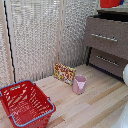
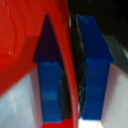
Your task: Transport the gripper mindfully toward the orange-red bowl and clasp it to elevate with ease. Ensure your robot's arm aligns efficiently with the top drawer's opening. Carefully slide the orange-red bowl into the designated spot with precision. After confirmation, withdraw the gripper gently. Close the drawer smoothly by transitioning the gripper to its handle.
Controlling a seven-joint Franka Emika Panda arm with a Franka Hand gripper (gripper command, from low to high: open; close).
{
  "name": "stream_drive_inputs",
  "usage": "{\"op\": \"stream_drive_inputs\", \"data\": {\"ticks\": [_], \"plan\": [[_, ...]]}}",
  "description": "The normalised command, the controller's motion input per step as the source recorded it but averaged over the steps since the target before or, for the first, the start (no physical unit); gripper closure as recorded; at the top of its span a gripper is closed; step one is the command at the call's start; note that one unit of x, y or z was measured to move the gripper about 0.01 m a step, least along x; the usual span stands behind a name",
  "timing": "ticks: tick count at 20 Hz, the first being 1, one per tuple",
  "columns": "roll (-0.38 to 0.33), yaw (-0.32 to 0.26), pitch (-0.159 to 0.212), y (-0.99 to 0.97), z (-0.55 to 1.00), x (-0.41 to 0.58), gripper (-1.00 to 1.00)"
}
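The orange-red bowl (image 2: 25, 45) fills one side of the wrist view, its thin rim running between the two dark-blue fingers (image 2: 95, 70); the fingers are clamped on that rim, one inside the bowl and one outside. In the exterior view a red shape at the upper edge, above the dresser (image 1: 107, 37), is probably this same bowl (image 1: 110, 3); the gripper (image 2: 70, 75) itself is not visible there, only a white curve of the robot's arm (image 1: 125, 75) at the exterior view's right.

Risks, as judged: the hold is on a narrow glossy edge, so the bowl could pivot or slip if moved sharply. The top drawer (image 1: 105, 34) looks closed or nearly so, its silver handle (image 1: 104, 37) flush; I cannot tell whether any opening exists to receive the bowl, and a descent onto a shut drawer would fail.

Containers: the red mesh basket (image 1: 25, 102) with blue rim appears empty; the pink cup (image 1: 79, 84) stands upright, contents not discernible; a printed packet (image 1: 64, 73) leans behind it.
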Motion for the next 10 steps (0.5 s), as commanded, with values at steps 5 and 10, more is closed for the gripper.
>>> {"op": "stream_drive_inputs", "data": {"ticks": [5,10], "plan": [[0.047,-0.017,0.043,-0.62,-0.01,0.017,1.00],[0.001,0.004,0.044,-0.07,-0.14,0.047,1.00]]}}
